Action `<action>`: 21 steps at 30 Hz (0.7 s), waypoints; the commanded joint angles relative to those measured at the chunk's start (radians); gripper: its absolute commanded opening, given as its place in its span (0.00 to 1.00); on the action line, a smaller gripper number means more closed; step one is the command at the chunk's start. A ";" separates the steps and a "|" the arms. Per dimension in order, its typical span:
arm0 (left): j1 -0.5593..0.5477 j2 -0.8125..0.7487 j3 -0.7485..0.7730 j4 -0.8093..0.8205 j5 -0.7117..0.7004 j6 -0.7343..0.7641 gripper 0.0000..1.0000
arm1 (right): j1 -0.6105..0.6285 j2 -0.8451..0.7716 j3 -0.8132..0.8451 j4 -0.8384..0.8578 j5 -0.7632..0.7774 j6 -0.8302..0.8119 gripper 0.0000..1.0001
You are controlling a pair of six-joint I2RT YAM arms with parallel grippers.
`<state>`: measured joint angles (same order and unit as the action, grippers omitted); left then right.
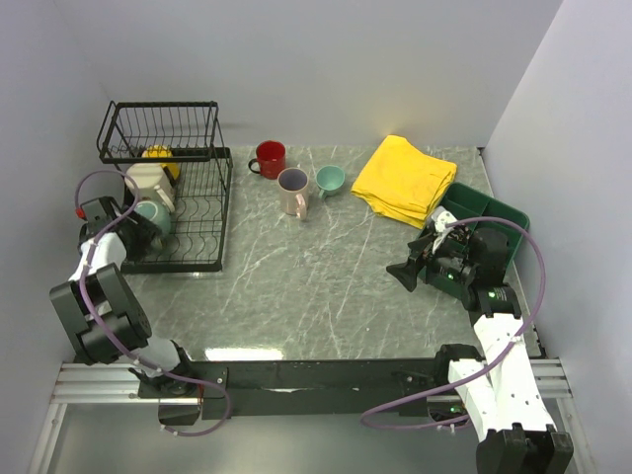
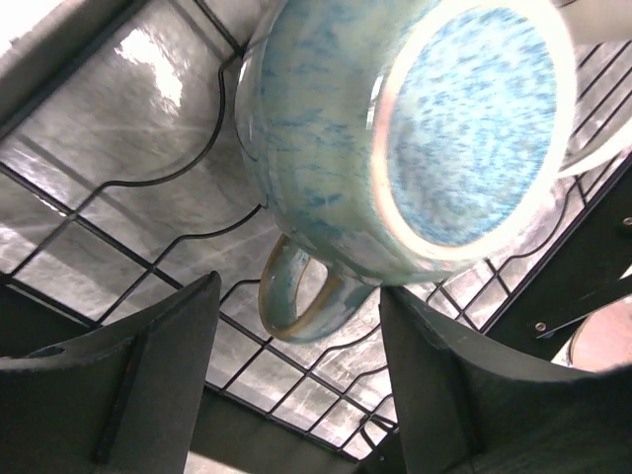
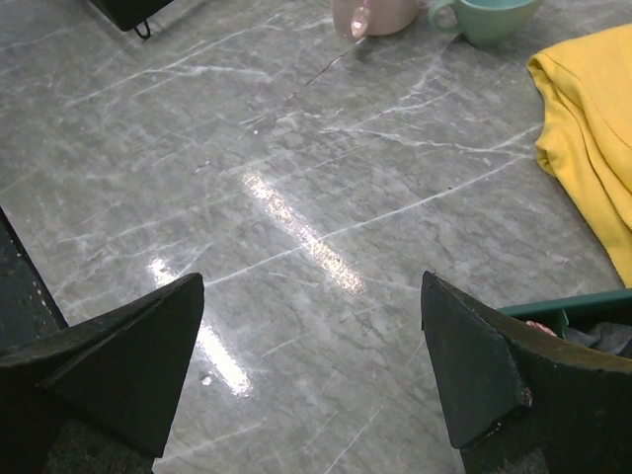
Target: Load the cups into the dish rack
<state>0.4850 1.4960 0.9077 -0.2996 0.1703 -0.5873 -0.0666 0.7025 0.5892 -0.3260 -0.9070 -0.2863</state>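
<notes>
The black-and-white left arm (image 1: 104, 262), looped by a purple cable, folds up from its base and reaches forward along the left side. Its black two-finger left gripper (image 2: 299, 296) has its fingers spread, gripping nothing. The matching right arm (image 1: 494, 326) bends inward, its right gripper (image 3: 311, 286) pointing left, fingers wide apart and empty.

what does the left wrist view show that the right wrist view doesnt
Left wrist only: the grey-green mug resting in the dish rack, handle toward the left tool. Right wrist only: teal cup, yellow cloth, green tray corner, the right tool. Both: marble table, pinkish mug (left wrist catches just a part), rack (right wrist catches just a corner), tools open and empty.
</notes>
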 commanded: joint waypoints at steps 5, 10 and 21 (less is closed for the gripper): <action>0.003 -0.108 0.019 0.022 -0.098 0.047 0.77 | -0.016 -0.003 0.041 0.010 -0.013 -0.013 0.96; 0.003 -0.198 0.017 0.008 -0.120 0.052 0.77 | -0.022 -0.003 0.043 0.005 -0.020 -0.016 0.96; -0.043 -0.480 -0.036 -0.039 0.116 0.027 0.89 | -0.030 0.008 0.047 -0.013 -0.030 -0.033 0.96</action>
<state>0.4667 1.0660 0.8974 -0.3195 0.1425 -0.5629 -0.0860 0.7067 0.5892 -0.3317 -0.9188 -0.2977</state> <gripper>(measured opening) 0.870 0.961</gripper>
